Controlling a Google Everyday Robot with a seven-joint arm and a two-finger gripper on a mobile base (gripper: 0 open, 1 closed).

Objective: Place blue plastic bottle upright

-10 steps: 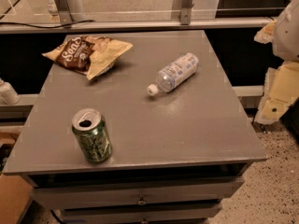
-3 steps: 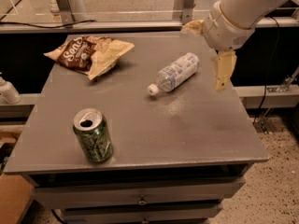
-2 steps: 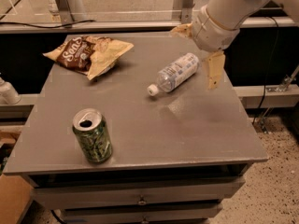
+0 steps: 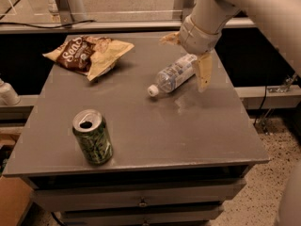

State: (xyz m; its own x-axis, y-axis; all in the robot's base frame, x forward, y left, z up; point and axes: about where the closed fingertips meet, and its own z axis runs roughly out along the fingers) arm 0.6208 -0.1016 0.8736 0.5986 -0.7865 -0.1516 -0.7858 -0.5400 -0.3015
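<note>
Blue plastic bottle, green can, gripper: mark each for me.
blue plastic bottle [image 4: 173, 75], camera view, label at mid-body.
green can [image 4: 93, 140], camera view, side wall.
gripper [image 4: 183, 60], camera view, between its open fingers, above the bottle's base.

Thick white tubular arm [image 4: 256, 4], ribbed wrist collar [image 4: 198, 32], cream-yellow two-fingered end effector [image 4: 186, 55] over the blue plastic bottle [image 4: 173, 74].

Blue plastic bottle [image 4: 173, 74] lies on its side on the grey table [image 4: 188, 131], white cap toward the green soda can [image 4: 92, 136]; gripper [image 4: 182, 64] hovers over the bottle's base end, fingers spread apart; chip bag [image 4: 89, 53] lies at the far left.
</note>
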